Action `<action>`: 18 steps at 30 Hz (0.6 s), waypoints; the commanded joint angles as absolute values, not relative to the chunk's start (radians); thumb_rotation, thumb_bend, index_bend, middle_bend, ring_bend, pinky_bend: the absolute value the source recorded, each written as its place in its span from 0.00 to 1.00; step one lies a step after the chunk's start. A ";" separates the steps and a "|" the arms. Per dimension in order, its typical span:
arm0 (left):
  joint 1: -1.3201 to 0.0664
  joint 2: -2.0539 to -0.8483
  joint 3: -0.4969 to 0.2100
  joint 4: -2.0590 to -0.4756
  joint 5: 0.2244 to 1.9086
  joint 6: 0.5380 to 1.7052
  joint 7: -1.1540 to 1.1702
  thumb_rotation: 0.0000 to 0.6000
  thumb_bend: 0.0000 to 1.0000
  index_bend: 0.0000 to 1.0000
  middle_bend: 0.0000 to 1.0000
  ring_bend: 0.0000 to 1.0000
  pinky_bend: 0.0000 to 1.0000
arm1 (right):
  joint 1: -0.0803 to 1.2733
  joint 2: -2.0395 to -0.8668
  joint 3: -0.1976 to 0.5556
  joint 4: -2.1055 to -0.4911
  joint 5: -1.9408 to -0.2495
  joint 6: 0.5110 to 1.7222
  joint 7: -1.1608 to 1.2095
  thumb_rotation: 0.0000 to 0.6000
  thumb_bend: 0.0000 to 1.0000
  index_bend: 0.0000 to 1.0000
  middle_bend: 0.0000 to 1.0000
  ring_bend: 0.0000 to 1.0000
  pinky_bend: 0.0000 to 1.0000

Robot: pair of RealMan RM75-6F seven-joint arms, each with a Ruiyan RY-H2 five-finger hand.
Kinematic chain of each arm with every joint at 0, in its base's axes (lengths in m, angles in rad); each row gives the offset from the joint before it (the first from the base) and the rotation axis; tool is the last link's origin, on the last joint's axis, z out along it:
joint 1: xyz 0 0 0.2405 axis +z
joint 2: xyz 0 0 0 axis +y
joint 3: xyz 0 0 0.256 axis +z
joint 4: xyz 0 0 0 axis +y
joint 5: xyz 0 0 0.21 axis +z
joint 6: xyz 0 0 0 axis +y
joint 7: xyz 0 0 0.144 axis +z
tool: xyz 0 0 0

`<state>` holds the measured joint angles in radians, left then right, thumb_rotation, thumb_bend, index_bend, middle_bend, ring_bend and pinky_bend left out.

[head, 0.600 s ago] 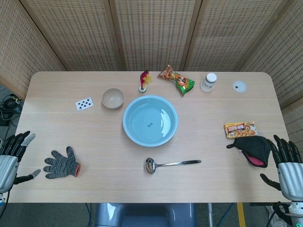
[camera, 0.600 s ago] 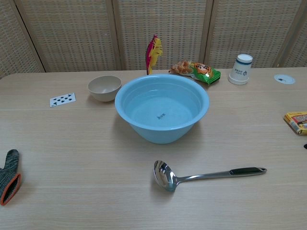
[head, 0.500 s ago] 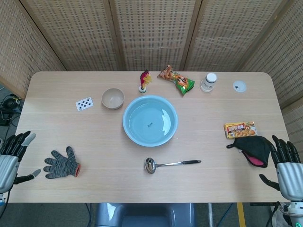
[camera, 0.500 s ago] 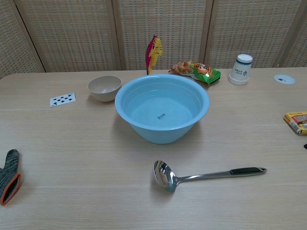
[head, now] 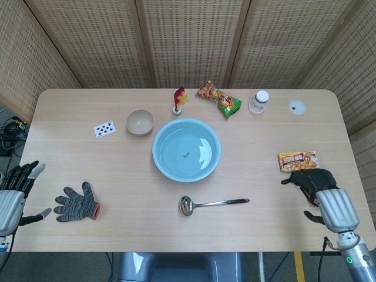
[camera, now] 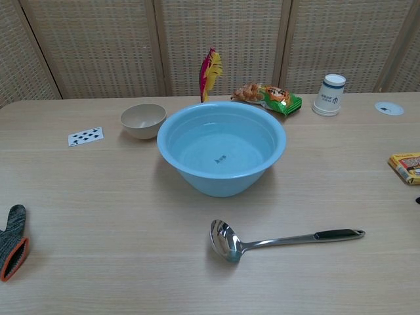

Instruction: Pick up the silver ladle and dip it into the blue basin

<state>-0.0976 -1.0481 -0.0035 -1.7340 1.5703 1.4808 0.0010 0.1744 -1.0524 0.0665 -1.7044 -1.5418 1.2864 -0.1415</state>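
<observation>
The silver ladle lies flat on the table, its bowl to the left and its black-tipped handle to the right; in the chest view the ladle sits just in front of the basin. The blue basin stands at the table's middle, its wall facing me. My right hand hovers at the table's right front edge, well right of the ladle's handle, holding nothing, thumb apart. At the left front edge my left hand has its fingers spread and is empty. Neither hand shows in the chest view.
A grey glove lies front left. A black pouch and a yellow box sit just beyond my right hand. Behind the basin are a beige bowl, a playing card, a feather toy, a snack bag and a white cup.
My right hand has moved left and down, closer to the black pouch. The ladle, the basin and my left hand have stayed put.
</observation>
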 commanded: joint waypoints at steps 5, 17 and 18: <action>-0.112 -1.066 -0.025 -1.723 1.506 1.442 0.032 1.00 0.00 0.00 0.00 0.00 0.00 | 0.418 -1.105 0.134 -1.732 -1.341 0.905 -0.239 1.00 0.07 0.25 1.00 1.00 1.00; -0.121 -1.068 -0.054 -1.720 1.432 1.421 0.042 1.00 0.00 0.00 0.00 0.00 0.00 | 0.577 -1.318 0.153 -1.632 -1.123 0.748 -0.308 1.00 0.43 0.45 1.00 1.00 1.00; -0.120 -1.067 -0.056 -1.720 1.428 1.422 0.042 1.00 0.00 0.00 0.00 0.00 0.00 | 0.588 -1.333 0.146 -1.622 -1.102 0.741 -0.323 1.00 0.44 0.45 1.00 1.00 1.00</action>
